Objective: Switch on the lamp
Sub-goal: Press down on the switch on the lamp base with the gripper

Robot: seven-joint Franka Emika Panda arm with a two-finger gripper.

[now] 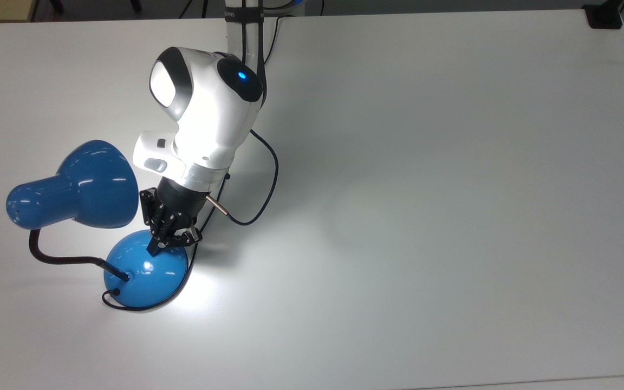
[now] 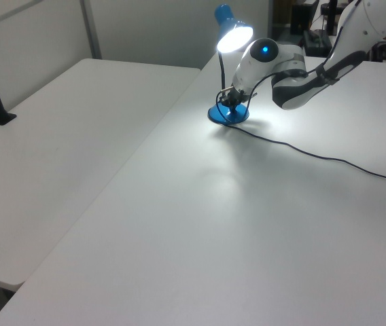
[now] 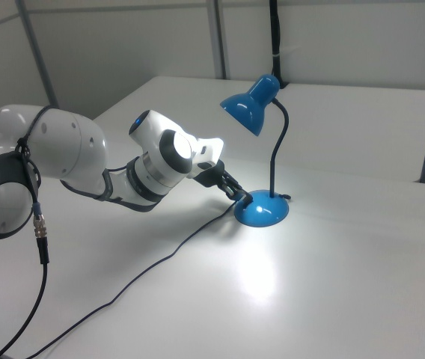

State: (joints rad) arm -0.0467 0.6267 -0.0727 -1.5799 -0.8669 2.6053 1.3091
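A: So, lamp status?

B: Lit. The blue desk lamp point(image 1: 90, 216) throws a bright pool of light on the white table point(image 1: 426, 189) just beside its base, and in the left view the shade's mouth point(image 2: 234, 38) glows white. Task looks basically done.

A: Where's the lamp?

B: Toward the top view's left, near the table's edge. Domed base point(image 1: 145, 271) flat on the table, black gooseneck point(image 1: 63, 257) bending up to the shade point(image 1: 95, 184), which hangs over the base area. Thin cord point(image 2: 315, 155) trails off across the table.

A: Gripper?

B: The gripper point(image 1: 164, 242) has its tips down on the top of the base, on the side nearest the arm, touching or just about. Presumably where the switch sits, but the switch itself is hidden under the fingers.

A: Fingers open or closed?

B: Drawn narrow, close together, holding nothing, more of a poking pose.

A: Anything left?

B: My guess: just lift clear without nudging the base or snagging the cord.
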